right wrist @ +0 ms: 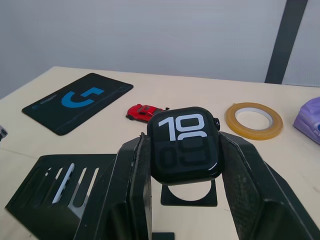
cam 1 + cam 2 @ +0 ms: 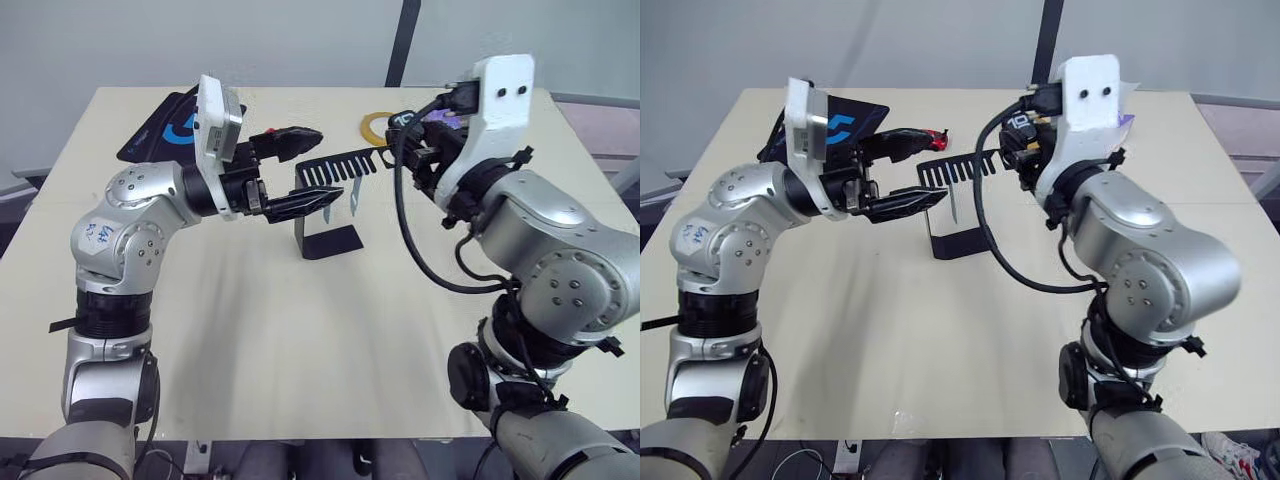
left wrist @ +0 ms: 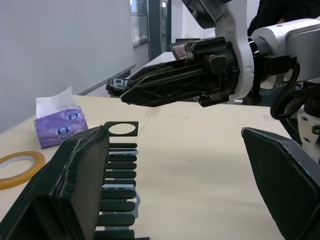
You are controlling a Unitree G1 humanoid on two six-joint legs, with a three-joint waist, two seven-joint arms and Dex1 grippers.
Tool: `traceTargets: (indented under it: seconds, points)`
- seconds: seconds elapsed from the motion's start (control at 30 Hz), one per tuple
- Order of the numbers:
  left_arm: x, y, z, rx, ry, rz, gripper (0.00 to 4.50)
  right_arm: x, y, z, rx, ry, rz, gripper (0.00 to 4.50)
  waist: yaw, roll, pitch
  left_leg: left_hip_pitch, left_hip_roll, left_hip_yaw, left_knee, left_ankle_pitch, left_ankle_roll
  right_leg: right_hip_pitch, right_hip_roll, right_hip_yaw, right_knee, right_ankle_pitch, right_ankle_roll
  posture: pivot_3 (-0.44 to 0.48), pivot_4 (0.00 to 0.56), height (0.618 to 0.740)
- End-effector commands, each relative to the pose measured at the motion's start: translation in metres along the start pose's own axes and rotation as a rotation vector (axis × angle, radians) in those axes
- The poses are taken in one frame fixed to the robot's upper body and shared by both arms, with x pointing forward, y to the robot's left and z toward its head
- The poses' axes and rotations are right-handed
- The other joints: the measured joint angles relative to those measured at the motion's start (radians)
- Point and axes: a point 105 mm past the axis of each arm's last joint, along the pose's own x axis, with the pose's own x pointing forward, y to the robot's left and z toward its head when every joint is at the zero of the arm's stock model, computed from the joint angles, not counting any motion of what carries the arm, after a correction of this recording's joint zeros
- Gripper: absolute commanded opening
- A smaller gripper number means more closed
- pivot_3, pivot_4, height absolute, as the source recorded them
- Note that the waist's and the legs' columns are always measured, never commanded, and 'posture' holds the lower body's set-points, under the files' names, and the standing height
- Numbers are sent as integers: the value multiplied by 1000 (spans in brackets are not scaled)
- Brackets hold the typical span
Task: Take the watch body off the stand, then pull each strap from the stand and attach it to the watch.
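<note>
Small black rounded-square watch body [image 1: 185, 144], dark screen showing white digits: sitting clamped between the two black fingers of the right gripper [image 1: 185, 165], held in the air above the far end of the stand's top bar. Thin black metal stand [image 2: 325, 240], flat base resting on the pale wooden table [image 2: 250, 340], comb-toothed bar pointing toward the right arm. Pale grey-blue straps [image 2: 353, 197]: hanging from slots in that bar. Left gripper [image 2: 315, 170]: hovering at the bar's near end with its fingers spread wide, one above and one beside the teeth, holding nothing. Farther back: red toy car [image 1: 144, 112], black mat with blue logo [image 1: 77, 101], yellow tape roll [image 1: 254, 120], purple tissue pack [image 3: 61, 123].
</note>
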Motion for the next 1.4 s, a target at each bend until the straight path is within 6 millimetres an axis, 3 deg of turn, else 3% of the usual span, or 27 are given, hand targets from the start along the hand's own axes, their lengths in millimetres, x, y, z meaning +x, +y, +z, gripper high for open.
traceTargets:
  seconds: [0.03,0.13,0.23,0.43,0.63,1.07,1.4]
  points:
    - [6,-17,14,37,-28,-96,4500,-31,-19,4,-30,-58,-50,1578,1,0,0,0,0,0,0,0,0,0,0,0,0,0,0,0,150,738]
    - [6,-27,11,3,-32,-136,4500,-57,-46,-22,-55,4,-180,1578,5,0,0,0,-1,-2,-1,0,0,1,-1,-1,-1,0,0,0,150,738]
    - [4,-41,-1,7,5,-201,4500,-79,-59,-52,-52,96,-261,1578,3,0,0,0,-1,0,-2,0,0,1,-1,0,-3,0,0,0,150,738]
    - [2,-47,-11,-31,28,-242,4500,-103,-70,-105,-15,245,-327,1578,1,1,0,1,0,1,-2,3,0,1,0,1,-2,0,0,0,150,738]
    - [-2,-57,-22,-34,69,-286,4500,-113,-89,-149,10,354,-372,1578,1,1,0,2,-1,1,-2,3,0,2,0,2,-2,0,0,0,150,738]
    - [0,-56,-26,-31,91,-273,4500,-97,-117,-172,20,400,-340,1578,14,1,0,2,-1,1,-1,3,0,2,0,2,-2,0,0,0,150,738]
    - [-1,-55,-26,-20,105,-265,4500,-91,-121,-186,29,450,-326,1578,28,1,0,1,-1,0,-1,3,0,2,0,1,-2,0,0,0,150,738]
